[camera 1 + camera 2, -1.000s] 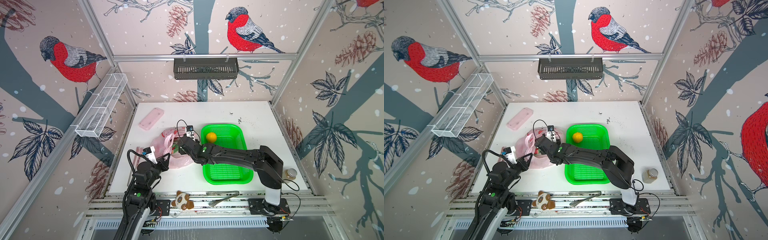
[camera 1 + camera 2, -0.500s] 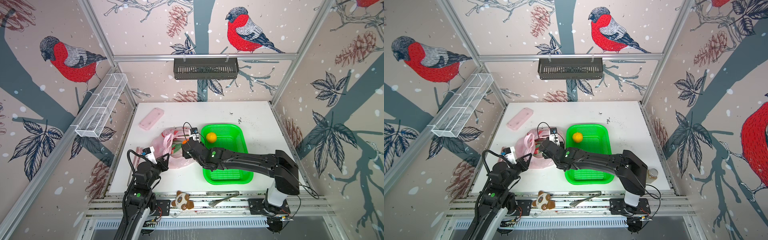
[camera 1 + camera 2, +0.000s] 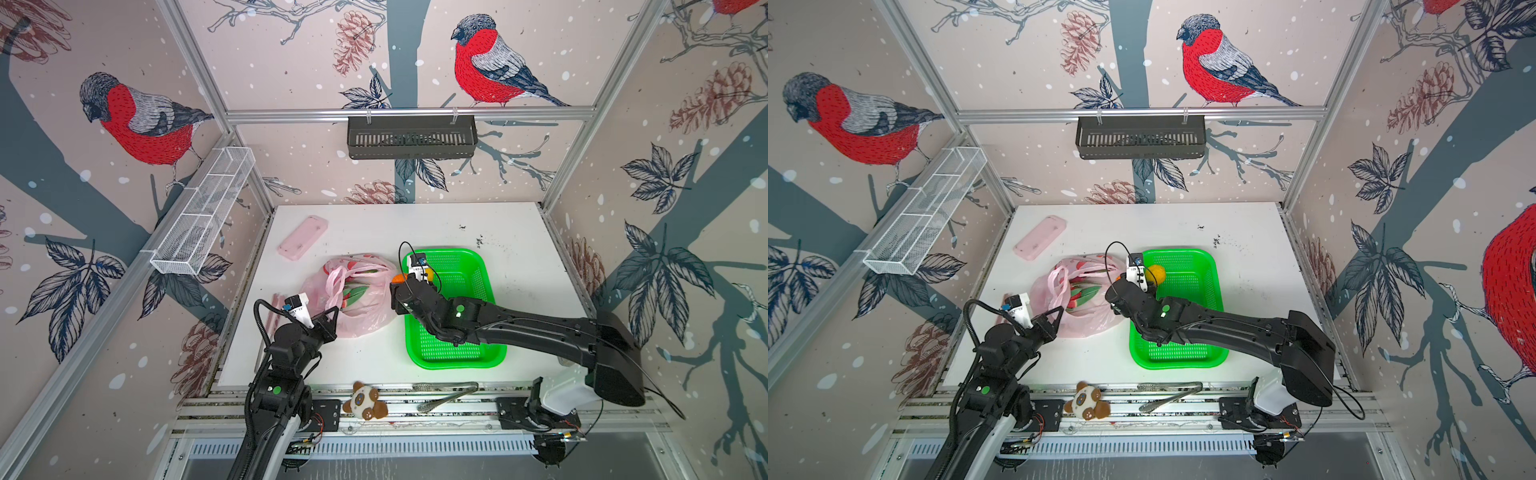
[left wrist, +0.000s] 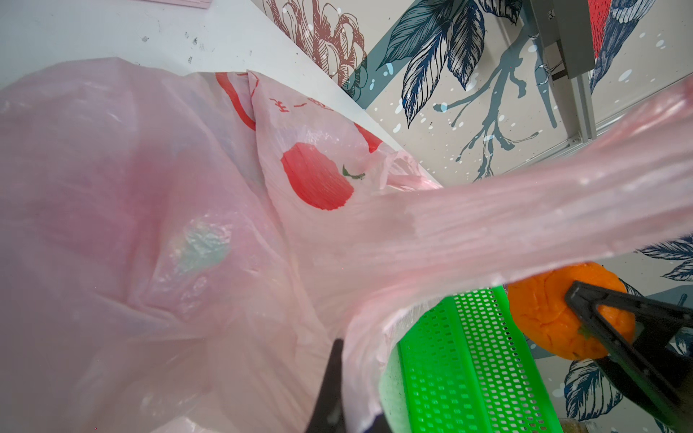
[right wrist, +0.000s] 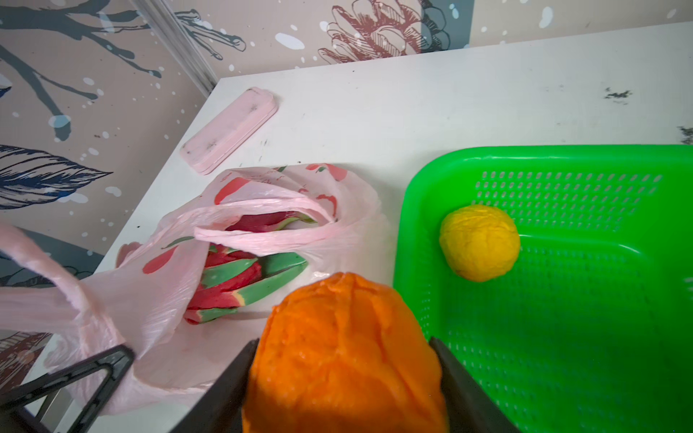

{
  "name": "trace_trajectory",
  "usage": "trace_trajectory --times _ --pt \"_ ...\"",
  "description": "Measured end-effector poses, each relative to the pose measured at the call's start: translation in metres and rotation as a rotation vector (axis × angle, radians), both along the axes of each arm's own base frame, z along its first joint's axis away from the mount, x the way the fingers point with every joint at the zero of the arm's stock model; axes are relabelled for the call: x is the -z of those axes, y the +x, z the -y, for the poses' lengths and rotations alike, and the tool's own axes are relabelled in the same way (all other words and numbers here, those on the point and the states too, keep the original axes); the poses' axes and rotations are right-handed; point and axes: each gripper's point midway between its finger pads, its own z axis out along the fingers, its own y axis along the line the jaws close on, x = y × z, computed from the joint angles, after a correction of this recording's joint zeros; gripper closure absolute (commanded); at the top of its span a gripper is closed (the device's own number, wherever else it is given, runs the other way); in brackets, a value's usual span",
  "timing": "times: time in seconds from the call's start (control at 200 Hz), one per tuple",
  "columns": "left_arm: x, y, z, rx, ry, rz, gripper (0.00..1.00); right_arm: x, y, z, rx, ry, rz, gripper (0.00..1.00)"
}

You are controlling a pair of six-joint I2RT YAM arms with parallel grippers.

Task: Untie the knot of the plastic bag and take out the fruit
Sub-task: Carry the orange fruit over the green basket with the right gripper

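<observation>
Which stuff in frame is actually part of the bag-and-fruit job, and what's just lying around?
Job: plastic bag, dragon fruits inside it, orange ball, yellow ball, green basket.
Lying about: pink case, plush toy, metal tongs, white wire rack, black wall basket.

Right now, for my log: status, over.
Left jaws shut on plastic bag. Right jaws shut on orange ball, by green basket. Dragon fruits in bag. Nothing blocking.

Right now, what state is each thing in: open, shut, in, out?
Thin pale-pink plastic bag, untied, mouth open.
Magenta-red dragon fruits, inside the bag.
Small orange ball, outside bag, in right hand.
Small yellow ball, lying in green plastic basket.
Left hand, shut on bag.
Right hand, shut on orange ball.
</observation>
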Motion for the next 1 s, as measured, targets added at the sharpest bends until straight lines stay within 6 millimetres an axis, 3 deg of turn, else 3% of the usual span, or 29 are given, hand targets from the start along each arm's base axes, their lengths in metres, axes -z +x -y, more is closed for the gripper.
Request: trace_trajectory --times 0.525,1.001 --pt "-0.002 0.001 -0.003 -0.016 0.011 0.008 1.0 0.009 0.027 0.083 0.15 -0.043 -0.001 0.34" --pt "0.001 0.001 -0.006 -0.035 0.02 -0.007 1.0 0.044 0.046 0.123 0.219 -0.109 -0.063 0.34"
